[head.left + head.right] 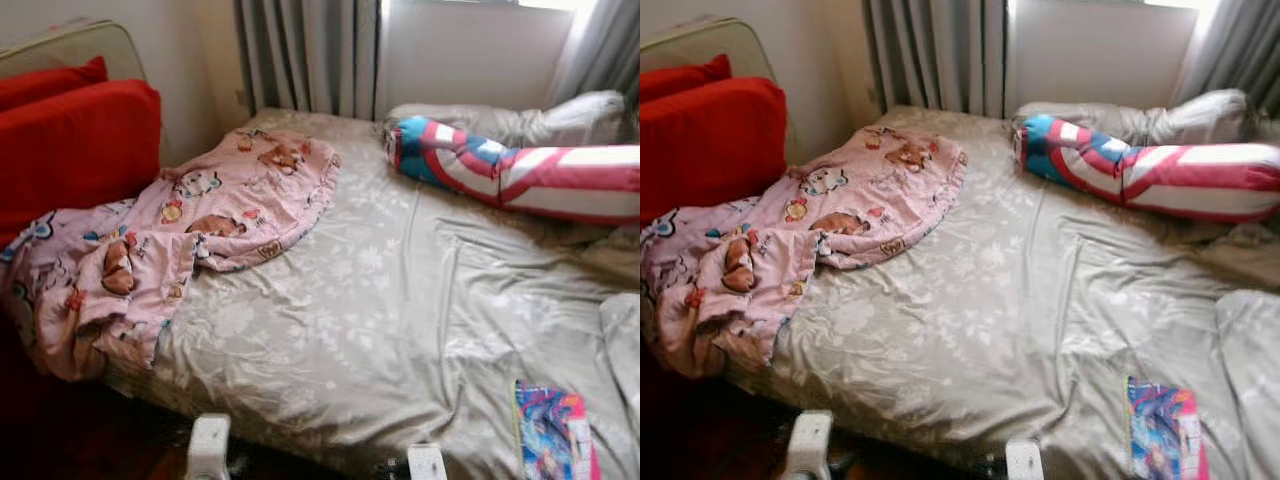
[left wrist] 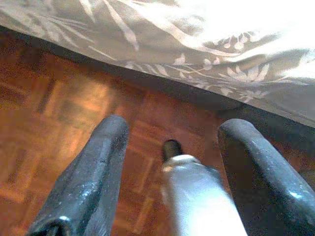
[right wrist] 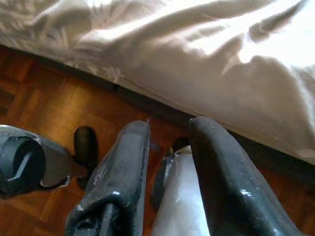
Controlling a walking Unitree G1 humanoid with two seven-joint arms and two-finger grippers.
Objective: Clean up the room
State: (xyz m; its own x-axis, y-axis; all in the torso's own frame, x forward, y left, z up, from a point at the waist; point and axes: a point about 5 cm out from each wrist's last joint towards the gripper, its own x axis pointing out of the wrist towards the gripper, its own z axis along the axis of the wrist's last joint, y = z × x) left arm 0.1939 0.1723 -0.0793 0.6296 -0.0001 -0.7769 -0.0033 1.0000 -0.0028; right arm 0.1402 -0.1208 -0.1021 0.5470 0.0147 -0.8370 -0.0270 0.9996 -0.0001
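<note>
Nothing legible; the colourful book's (image 1: pixel 556 436) cover print is blurred.

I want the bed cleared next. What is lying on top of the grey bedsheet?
On the grey bedsheet lie a pink cartoon blanket, a striped bolster and a colourful book. Whatever the blanket covers is hidden.

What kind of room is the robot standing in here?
Most likely a bedroom. A wide bed with a grey floral sheet takes up the view, a crumpled pink cartoon-print blanket lies on it beside red cushions, and grey curtains hang by the window behind.
</note>
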